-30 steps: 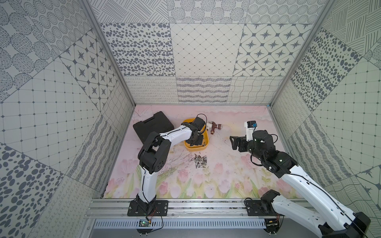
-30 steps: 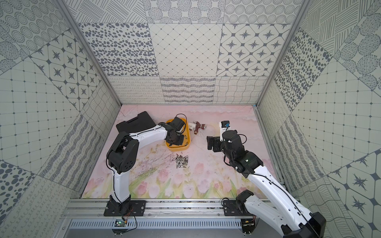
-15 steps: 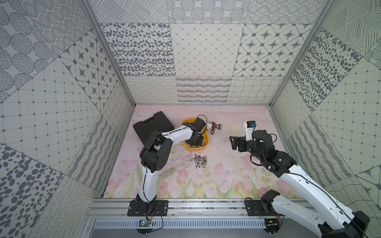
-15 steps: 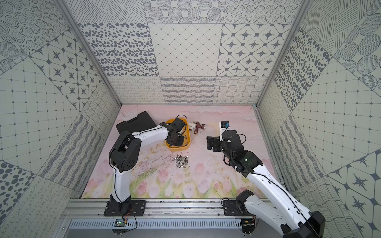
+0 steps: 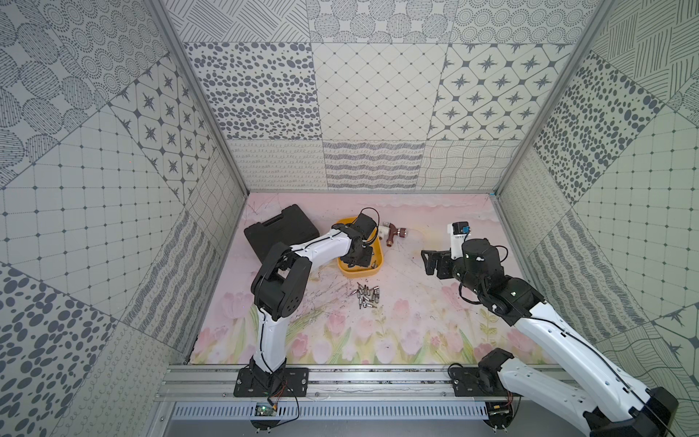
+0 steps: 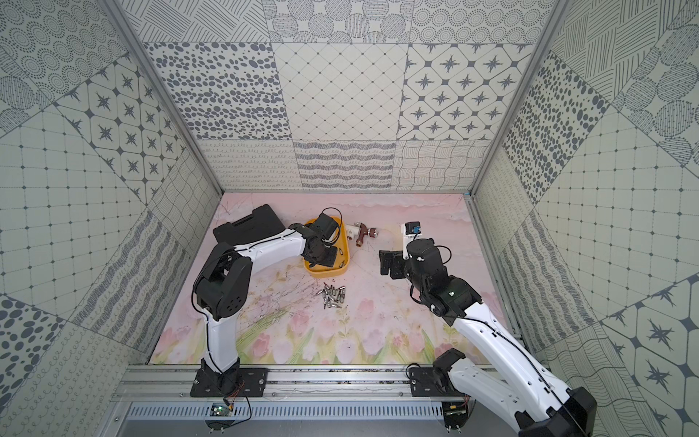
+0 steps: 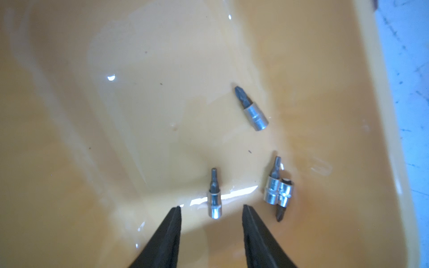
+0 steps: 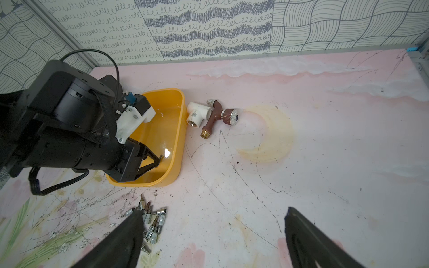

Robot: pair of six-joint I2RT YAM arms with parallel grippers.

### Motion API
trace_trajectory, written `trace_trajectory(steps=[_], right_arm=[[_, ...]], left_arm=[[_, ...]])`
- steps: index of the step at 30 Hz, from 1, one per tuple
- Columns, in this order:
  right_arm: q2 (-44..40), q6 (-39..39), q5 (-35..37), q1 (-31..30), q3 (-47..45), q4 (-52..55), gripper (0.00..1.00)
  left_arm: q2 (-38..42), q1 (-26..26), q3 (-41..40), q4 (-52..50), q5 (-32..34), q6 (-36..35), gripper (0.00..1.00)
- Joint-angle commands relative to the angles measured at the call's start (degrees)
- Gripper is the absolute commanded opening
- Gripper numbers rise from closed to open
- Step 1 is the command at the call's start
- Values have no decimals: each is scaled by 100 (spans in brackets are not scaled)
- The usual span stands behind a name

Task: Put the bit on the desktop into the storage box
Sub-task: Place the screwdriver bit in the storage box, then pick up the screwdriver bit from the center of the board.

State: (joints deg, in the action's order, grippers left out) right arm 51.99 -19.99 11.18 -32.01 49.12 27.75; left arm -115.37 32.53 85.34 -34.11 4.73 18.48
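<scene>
The left gripper [image 7: 210, 206] hangs inside the storage box [image 7: 325, 69], jaws spread, one bit [image 7: 214, 197] lying loose between them. Just outside, a pile of bits [image 5: 366, 296] lies on the desktop [image 5: 416, 321], a tap fitting [image 5: 393, 232] beside the box; the right gripper [image 8: 213, 211] gapes empty.

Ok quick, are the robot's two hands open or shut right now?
Left gripper: open, holding nothing; a bit lies loose between its jaws in the storage box.
Right gripper: open, holding nothing.
</scene>
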Motion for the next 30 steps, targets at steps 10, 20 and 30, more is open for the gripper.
trace_trajectory(steps=[10,20,30], right_arm=[[19,-29,-11,28,0,-94,96],[105,-58,-43,28,-26,-153,96],[356,-145,-191,28,-19,-370,97]], left_arm=[[1210,-58,-599,133,-24,-252,76],[2806,31,-1850,636,245,-519,89],[4196,93,-3087,807,234,-776,99]])
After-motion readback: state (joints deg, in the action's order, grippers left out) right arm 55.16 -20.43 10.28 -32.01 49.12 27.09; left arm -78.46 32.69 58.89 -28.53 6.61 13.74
